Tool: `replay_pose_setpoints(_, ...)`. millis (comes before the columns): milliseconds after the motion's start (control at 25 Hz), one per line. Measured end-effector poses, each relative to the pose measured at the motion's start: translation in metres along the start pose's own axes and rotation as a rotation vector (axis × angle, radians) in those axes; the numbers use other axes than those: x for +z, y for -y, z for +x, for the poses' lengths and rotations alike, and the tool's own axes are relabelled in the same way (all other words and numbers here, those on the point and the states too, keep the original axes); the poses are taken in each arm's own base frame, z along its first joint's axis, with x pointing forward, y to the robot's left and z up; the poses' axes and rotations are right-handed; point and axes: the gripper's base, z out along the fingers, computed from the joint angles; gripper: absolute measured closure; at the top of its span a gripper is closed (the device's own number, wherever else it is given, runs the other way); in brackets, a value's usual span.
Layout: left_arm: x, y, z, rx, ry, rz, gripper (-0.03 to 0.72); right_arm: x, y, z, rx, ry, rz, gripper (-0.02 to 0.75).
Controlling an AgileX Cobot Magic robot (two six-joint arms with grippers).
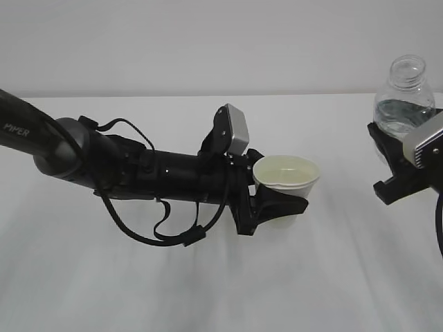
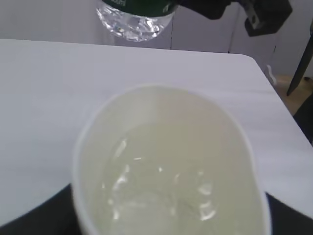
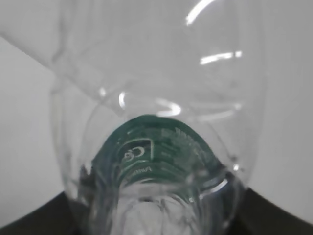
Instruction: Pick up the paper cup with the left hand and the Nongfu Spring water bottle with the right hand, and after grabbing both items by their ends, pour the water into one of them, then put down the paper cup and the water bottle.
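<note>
Above the table [image 1: 173, 290], left gripper [image 1: 273, 207] clasps paper cup [image 1: 287, 176]; right gripper [image 1: 401, 173] clasps bottle [image 1: 405, 97]

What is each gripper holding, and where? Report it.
Left gripper holds the paper cup around its lower body. Right gripper holds the water bottle by its lower part, upright.

Exterior view, right edge: bottle [image 1: 404, 97] lower body hidden behind right gripper [image 1: 405, 169], itself cropped. Left wrist view: cup [image 2: 166, 161] blurred, base cut off at bottom.
</note>
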Motion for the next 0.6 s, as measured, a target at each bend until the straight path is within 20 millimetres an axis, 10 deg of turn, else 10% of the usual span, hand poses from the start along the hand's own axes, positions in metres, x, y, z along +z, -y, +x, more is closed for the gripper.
replay_pose_setpoints(600,-0.004,-0.003,0.002,0.013,-0.012,0.003,0.254,0.009,-0.018,0.027,0.316,-0.107,-0.057,0.36)
